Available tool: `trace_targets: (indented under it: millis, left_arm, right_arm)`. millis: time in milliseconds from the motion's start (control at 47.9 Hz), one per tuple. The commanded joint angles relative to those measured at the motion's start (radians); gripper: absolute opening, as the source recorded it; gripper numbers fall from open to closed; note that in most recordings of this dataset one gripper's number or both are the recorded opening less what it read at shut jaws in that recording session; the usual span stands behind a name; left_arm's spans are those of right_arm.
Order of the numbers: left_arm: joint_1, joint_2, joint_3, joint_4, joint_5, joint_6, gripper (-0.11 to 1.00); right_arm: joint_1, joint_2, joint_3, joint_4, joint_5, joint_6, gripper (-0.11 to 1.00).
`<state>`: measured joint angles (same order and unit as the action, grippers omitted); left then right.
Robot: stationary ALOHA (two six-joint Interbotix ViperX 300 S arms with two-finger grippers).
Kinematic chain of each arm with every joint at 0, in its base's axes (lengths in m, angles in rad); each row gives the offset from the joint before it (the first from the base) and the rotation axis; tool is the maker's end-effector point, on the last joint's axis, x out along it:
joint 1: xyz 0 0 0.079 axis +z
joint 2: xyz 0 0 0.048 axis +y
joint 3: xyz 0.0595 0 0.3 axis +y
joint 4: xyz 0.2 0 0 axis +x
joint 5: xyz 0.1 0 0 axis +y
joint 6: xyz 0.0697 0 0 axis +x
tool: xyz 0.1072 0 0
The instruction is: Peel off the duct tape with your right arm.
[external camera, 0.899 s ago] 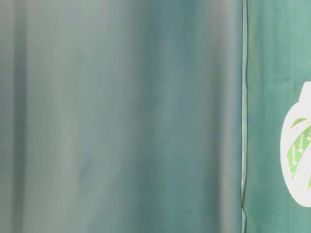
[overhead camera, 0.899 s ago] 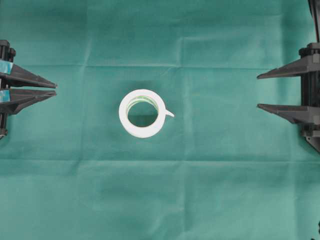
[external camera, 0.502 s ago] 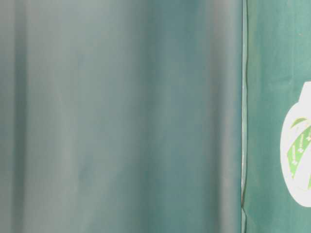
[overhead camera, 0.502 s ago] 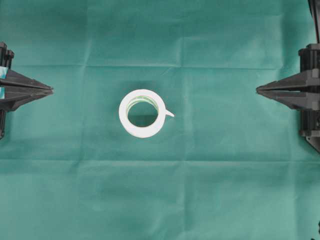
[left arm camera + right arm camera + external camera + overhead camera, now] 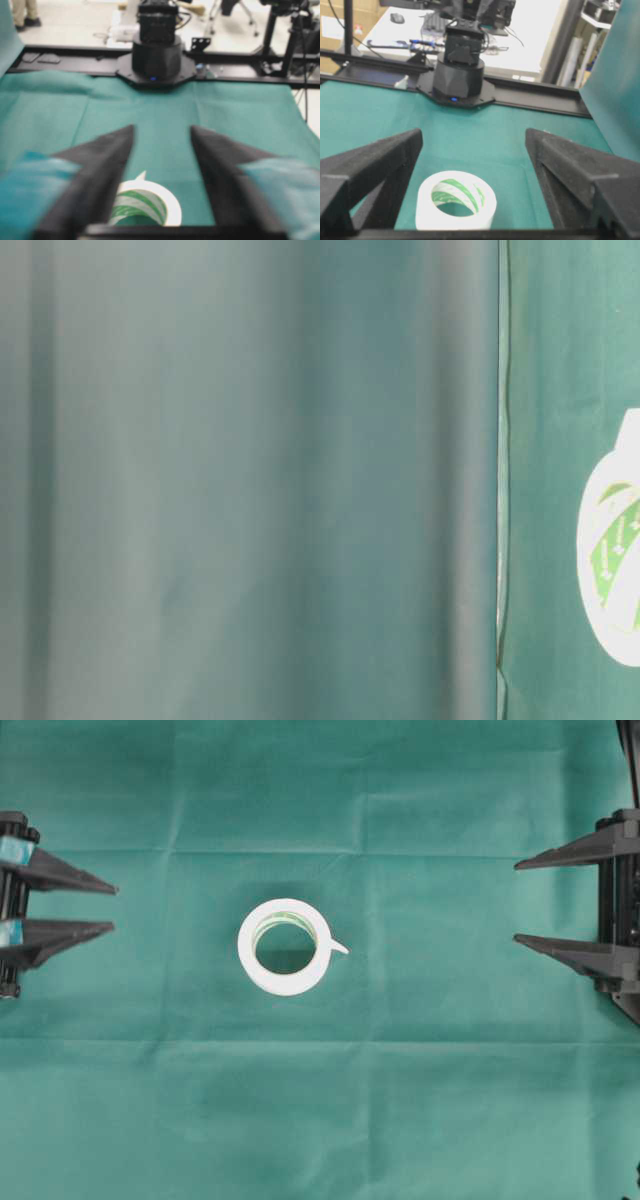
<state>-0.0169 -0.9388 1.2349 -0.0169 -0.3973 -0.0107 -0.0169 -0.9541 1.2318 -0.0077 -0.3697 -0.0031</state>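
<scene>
The white duct tape roll (image 5: 285, 947) lies flat in the middle of the green cloth, greenish core showing, with its loose strip end (image 5: 338, 947) sticking out toward the right. My left gripper (image 5: 113, 908) is open and empty at the left edge, pointing at the roll from well away. My right gripper (image 5: 516, 902) is open wider and empty at the right edge, also far from the roll. The roll shows low between the fingers in the left wrist view (image 5: 150, 205) and the right wrist view (image 5: 455, 207), and at the right edge of the table-level view (image 5: 612, 570).
The green cloth (image 5: 320, 1120) covers the whole table, with light fold creases. The opposite arm's black base stands at the far table edge in the left wrist view (image 5: 156, 55) and the right wrist view (image 5: 457, 70). A blurred green sheet (image 5: 250, 480) fills most of the table-level view.
Both grippers were shut half a second ago and now stand open again. The tape roll has not moved.
</scene>
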Motion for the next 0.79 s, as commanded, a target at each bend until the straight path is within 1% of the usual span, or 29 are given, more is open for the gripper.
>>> trace_targets:
  millis: [0, 63, 104, 230, 418, 564, 773]
  left_arm:
    - [-0.003, 0.008, -0.020, -0.002, -0.009, 0.000, 0.71]
    - [-0.003, 0.011, -0.026, -0.002, -0.009, 0.000, 0.86]
    - [-0.003, 0.020, -0.034, -0.002, -0.011, 0.000, 0.88]
    - [0.002, 0.069, -0.064, -0.002, -0.011, 0.003, 0.88]
    - [0.018, 0.184, -0.133, -0.002, -0.017, 0.006, 0.88]
    - [0.018, 0.276, -0.193, -0.002, -0.017, 0.006, 0.87]
    - [0.018, 0.370, -0.265, -0.002, -0.015, 0.006, 0.87]
  right_arm:
    - [-0.005, 0.006, -0.014, -0.002, -0.011, -0.002, 0.76]
    - [-0.009, 0.005, -0.014, -0.002, -0.011, 0.000, 0.76]
    - [-0.012, 0.006, -0.012, 0.000, -0.011, 0.000, 0.76]
    - [-0.018, 0.008, -0.014, -0.002, -0.011, 0.002, 0.76]
    - [-0.021, 0.015, -0.017, 0.000, -0.011, 0.003, 0.76]
    - [-0.021, 0.017, -0.015, 0.000, -0.011, 0.005, 0.76]
    - [-0.021, 0.017, -0.012, 0.000, -0.012, 0.005, 0.76]
